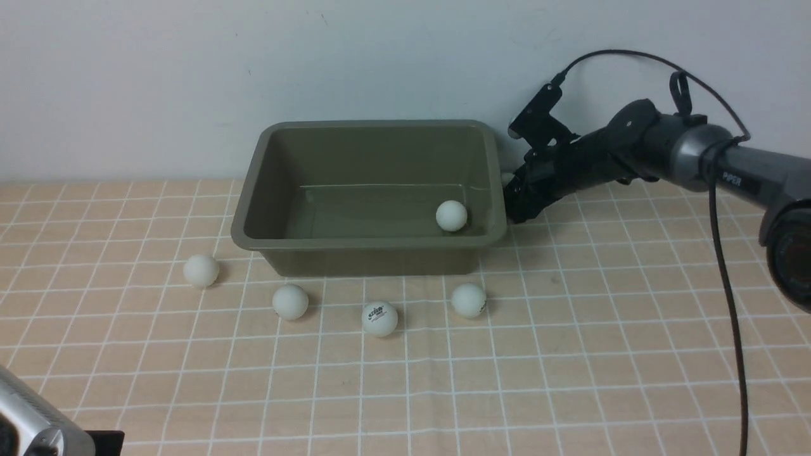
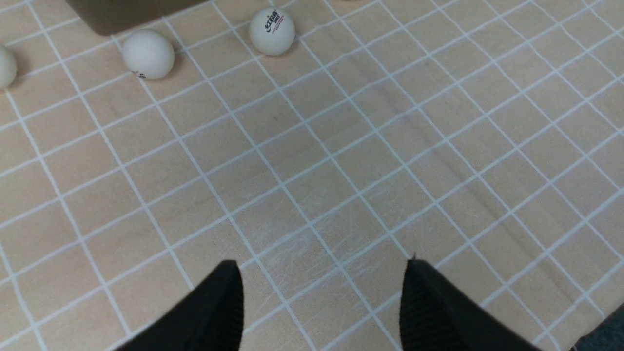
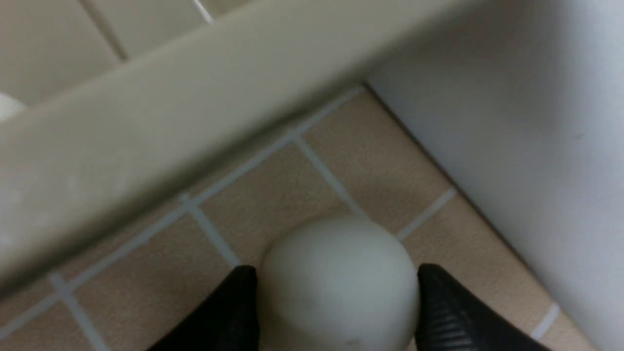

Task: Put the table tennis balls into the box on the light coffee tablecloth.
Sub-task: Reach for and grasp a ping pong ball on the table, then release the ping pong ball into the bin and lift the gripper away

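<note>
Right claw (image 3: pixel 336 268) part open around ball (image 3: pixel 336 292) on cloth (image 1: pixel 570 354) at right end of box (image 1: pixel 370 244), left claw (image 2: pixel 321 263) held open, empty, one ball (image 1: pixel 451 215) seen inside box, four balls (image 1: pixel 201 270) (image 1: pixel 290 301) (image 1: pixel 380 318) (image 1: pixel 469 300) laid on cloth in front.

Olive box (image 1: pixel 370 244), 1 ball (image 1: pixel 451 215) inside, 4 balls (image 1: pixel 201 270) (image 1: pixel 290 301) (image 1: pixel 380 318) (image 1: pixel 469 300) in front

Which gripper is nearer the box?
Right. The right gripper sits beside the box at its right wall, part open around a ball; the left gripper hangs open over the cloth, well in front.

One ball (image 1: pixel 451 215) lies in the box (image 1: pixel 374 244); four balls (image 1: pixel 290 301) lie on the tablecloth (image 1: pixel 570 354) before it.
</note>
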